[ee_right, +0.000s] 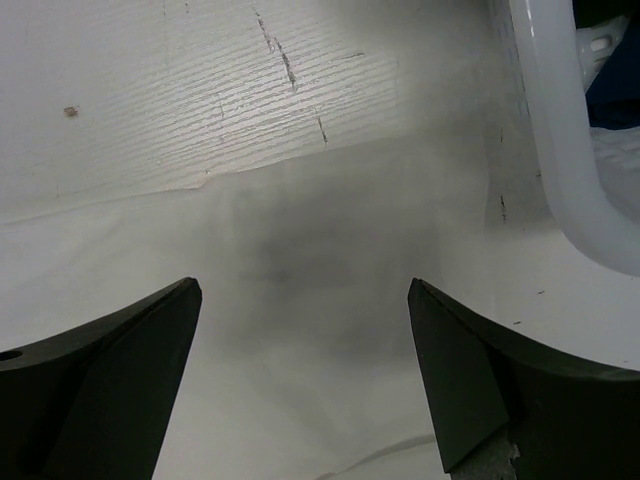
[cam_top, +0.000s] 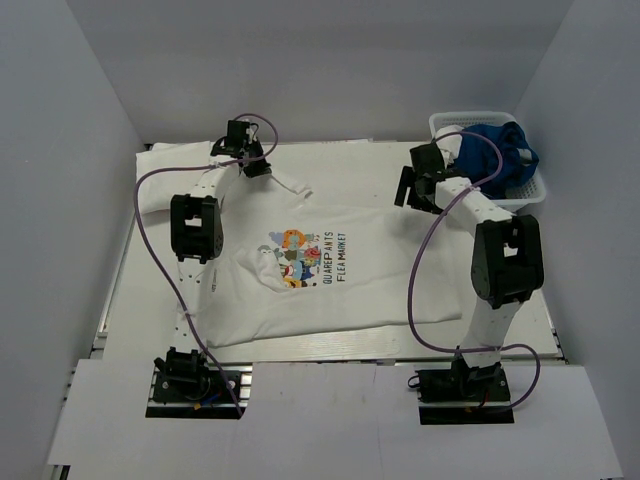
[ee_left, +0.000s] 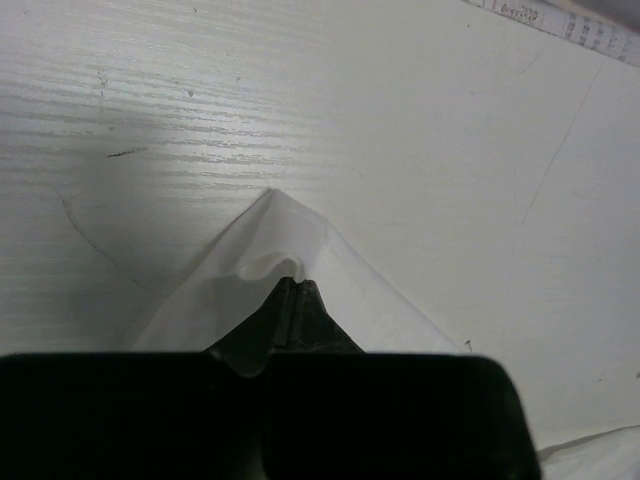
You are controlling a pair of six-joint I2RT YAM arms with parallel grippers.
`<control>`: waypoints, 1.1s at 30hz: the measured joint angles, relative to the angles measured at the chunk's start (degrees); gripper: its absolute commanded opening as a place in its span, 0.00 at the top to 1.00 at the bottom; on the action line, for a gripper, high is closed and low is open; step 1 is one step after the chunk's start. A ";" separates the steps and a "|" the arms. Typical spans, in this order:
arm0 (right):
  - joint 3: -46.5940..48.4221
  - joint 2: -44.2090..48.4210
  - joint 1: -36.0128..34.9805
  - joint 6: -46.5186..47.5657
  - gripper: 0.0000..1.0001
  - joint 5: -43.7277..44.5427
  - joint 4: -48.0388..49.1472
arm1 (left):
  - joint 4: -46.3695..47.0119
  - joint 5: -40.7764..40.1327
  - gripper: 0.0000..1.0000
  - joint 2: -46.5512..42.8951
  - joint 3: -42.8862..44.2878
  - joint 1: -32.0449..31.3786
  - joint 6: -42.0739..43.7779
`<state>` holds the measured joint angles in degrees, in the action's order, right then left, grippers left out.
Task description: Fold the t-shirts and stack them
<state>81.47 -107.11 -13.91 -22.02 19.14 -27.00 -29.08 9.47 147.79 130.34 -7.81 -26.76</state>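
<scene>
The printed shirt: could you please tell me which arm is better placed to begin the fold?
Left: the left fingers are shut on a corner of the shirt; the right fingers hang open above it, holding nothing.

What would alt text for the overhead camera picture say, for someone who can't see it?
A white t-shirt with a colourful cartoon print lies spread on a table. The robot's left gripper pinches one sleeve; the right gripper hangs open at the other side, near a white basket holding blue cloth.
</scene>
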 measured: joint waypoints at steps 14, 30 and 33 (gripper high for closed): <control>2.56 -3.37 0.00 -2.86 0.10 0.37 0.39 | 4.28 0.46 1.00 -3.93 -8.46 0.63 1.03; 12.92 -15.28 -0.09 -16.61 0.10 12.83 -4.24 | 8.68 1.01 1.00 -22.10 -27.32 0.63 1.99; 13.57 -16.02 -0.09 -16.96 0.10 15.34 -5.55 | 9.40 0.59 1.00 -25.49 -30.60 0.63 2.40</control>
<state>95.04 -123.13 -14.00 -38.98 34.48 -32.56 -19.68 10.07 122.30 99.74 -7.18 -24.36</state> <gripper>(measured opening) 0.897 0.026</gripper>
